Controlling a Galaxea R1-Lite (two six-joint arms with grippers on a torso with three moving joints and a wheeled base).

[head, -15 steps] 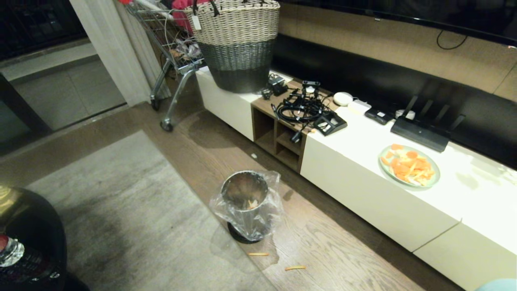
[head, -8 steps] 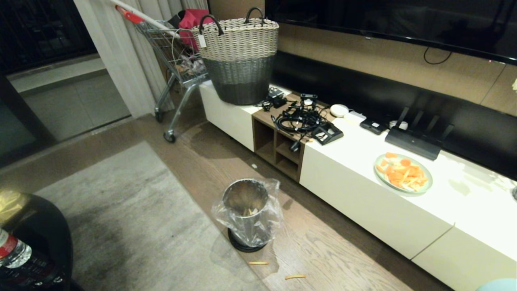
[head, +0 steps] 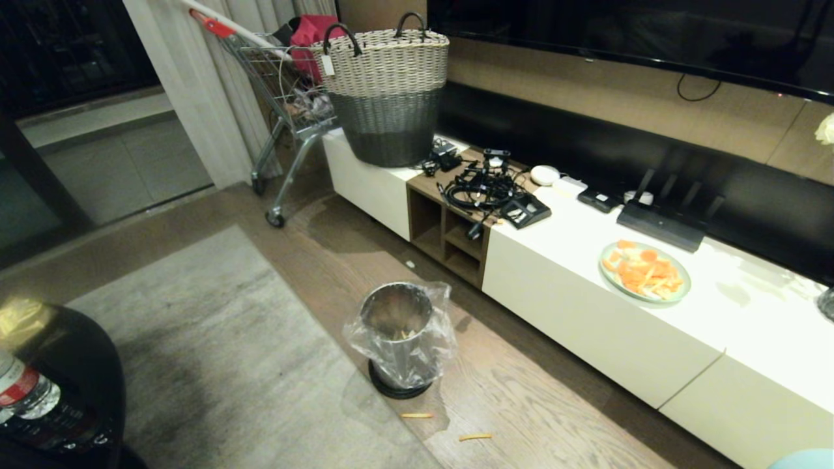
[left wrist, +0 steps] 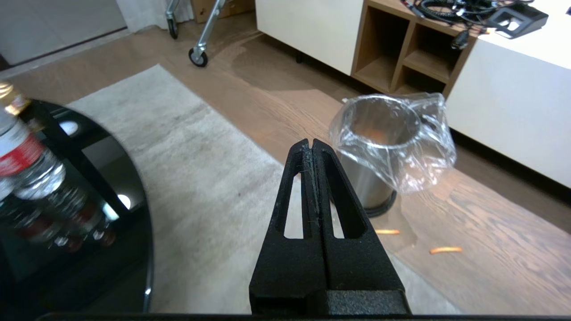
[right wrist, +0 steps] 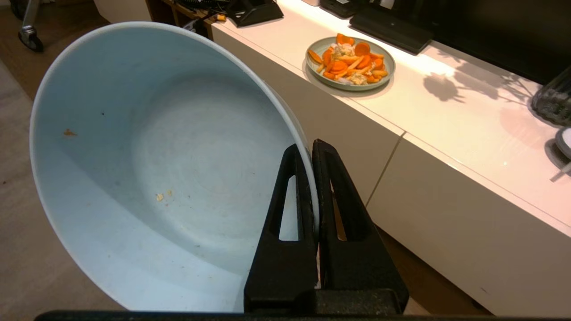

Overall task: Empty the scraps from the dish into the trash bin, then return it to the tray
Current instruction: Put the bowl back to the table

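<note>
Right wrist view: my right gripper [right wrist: 311, 149] pinched tight on dish [right wrist: 156, 169] rim, dish tipped, emptied. Thin edge hold may slip en route; tray unseen. Left gripper [left wrist: 311, 145] closed, empty.

Long white cabinet [head: 625, 319] runs along the back wall, w/ a small wood shelf part [head: 449, 225] set in it. Dark TV [head: 625, 32] hangs above the cabinet; tan wall strip and a black strip sit btwn them. Brown wood floor [head: 541, 410] lies in front of the cabinet, w/ a grey rug [head: 195, 352] next to that. Woven basket [head: 388, 85] stands on the cabinet's far end, and a metal cart [head: 280, 98] is parked just past that end. Pale curtain [head: 189, 91] hangs beside the cart, dark window [head: 71, 52] beyond it. Shiny black round table [head: 65, 384] sits at the rug's near corner, well apart from the cabinet. Light is warm and dim.
</note>
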